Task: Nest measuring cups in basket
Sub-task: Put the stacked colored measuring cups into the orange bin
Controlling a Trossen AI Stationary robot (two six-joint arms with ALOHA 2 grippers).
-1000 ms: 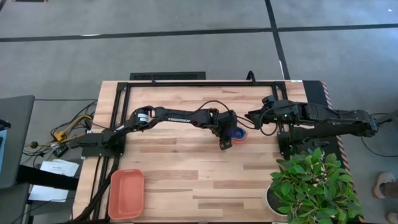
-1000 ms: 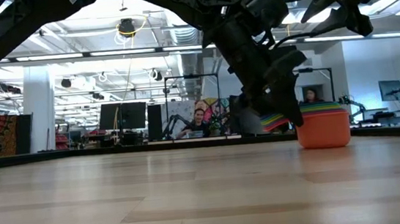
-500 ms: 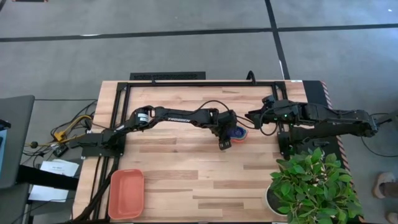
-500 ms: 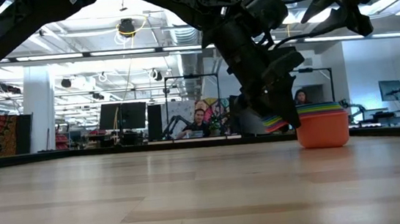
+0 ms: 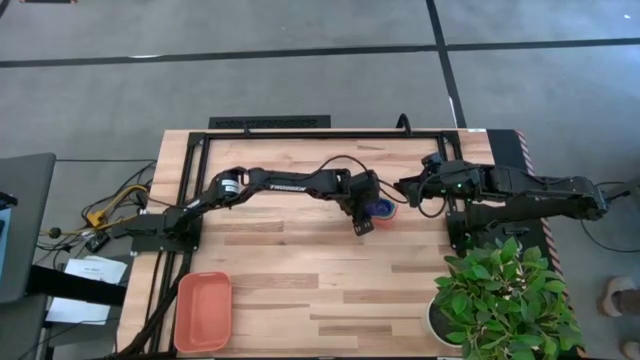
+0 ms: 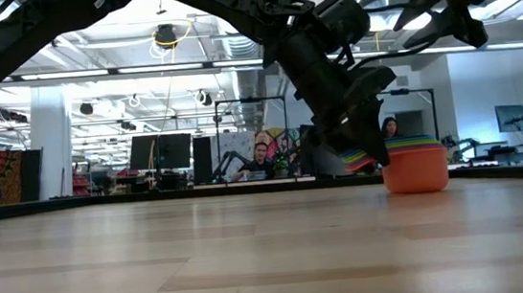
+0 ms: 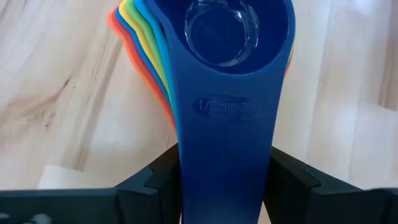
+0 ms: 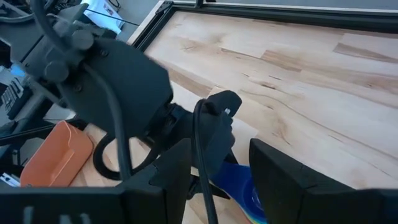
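Note:
The measuring cups (image 7: 230, 37) are nested in one stack (image 5: 380, 209), dark blue on top and coral at the bottom (image 6: 416, 172), with their handles fanned out. The stack stands right of the table's middle. My left gripper (image 7: 221, 186) reaches out to it (image 5: 362, 224) and is shut on the handles. My right gripper (image 8: 224, 186) hovers open just right of the stack (image 5: 404, 190), holding nothing. The salmon-orange basket (image 5: 203, 312) lies at the near left corner, also seen in the right wrist view (image 8: 55, 155). My left gripper pinches the stacked handles between its two fingers (image 7: 158, 183), one on each long side of the dark blue top handle (image 7: 221, 149). It comes slanting down from the table's left. The bottom coral cup (image 6: 417, 184) rests on the table and the stack stays upright.
A potted plant (image 5: 500, 300) stands at the near right corner. A black frame (image 5: 330, 132) runs along the far edge. Bare wood lies between the stack and the basket.
My left gripper has edged toward the table's far edge and rolled a little. The cup stack has slid a short way along the table with it, staying upright.

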